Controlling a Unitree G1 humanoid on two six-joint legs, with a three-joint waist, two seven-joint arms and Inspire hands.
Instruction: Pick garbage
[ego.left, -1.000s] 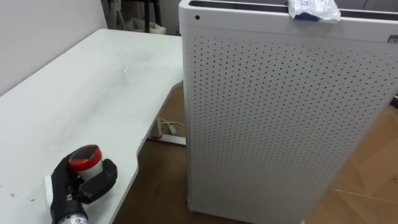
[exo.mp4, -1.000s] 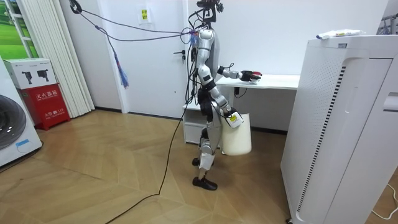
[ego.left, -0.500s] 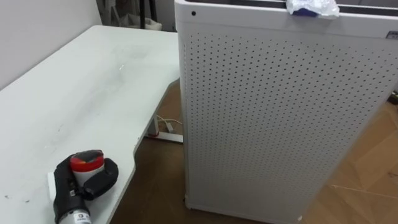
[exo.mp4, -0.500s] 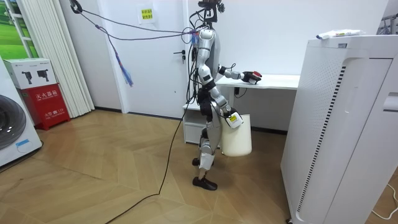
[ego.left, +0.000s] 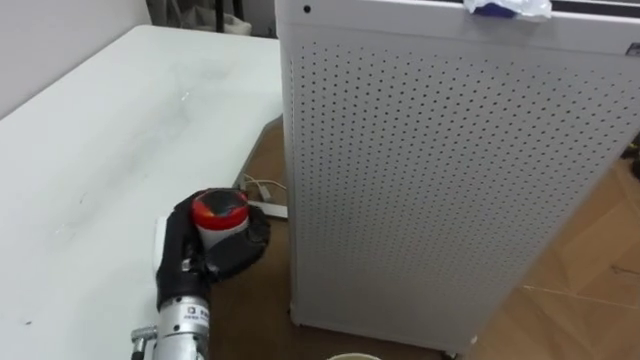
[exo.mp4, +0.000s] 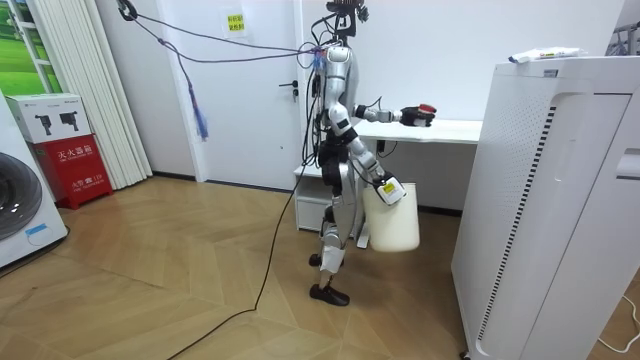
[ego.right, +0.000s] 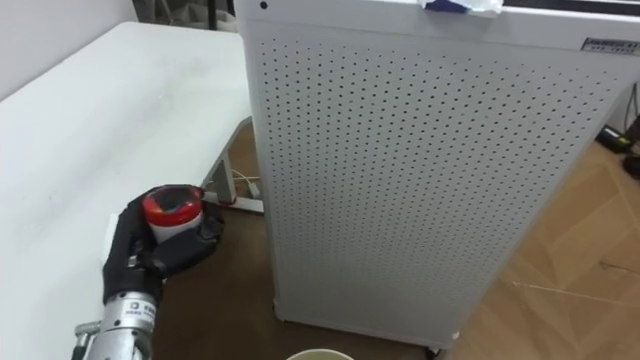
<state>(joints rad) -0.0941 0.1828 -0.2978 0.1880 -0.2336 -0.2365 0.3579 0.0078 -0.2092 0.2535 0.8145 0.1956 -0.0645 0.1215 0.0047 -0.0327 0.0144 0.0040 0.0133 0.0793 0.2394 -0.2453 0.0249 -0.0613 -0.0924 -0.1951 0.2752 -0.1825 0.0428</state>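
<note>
The left hand (ego.left: 186, 252) is clamped round a small white jar (ego.left: 221, 222) with a red lid, held clear of the table (ego.left: 90, 150) at its edge, so the pickup itself looks done. In the room view a white bucket (exo.mp4: 393, 218) hangs low at the right hand (exo.mp4: 381, 184), below and short of the left hand; whether that hand grips it I cannot tell. Dropping the jar into the bucket is what is left. Far beyond the left hand, on top of the perforated white cabinet (ego.left: 440, 170), lies a crumpled wrapper (ego.left: 505, 7), probably more garbage to collect.
</note>
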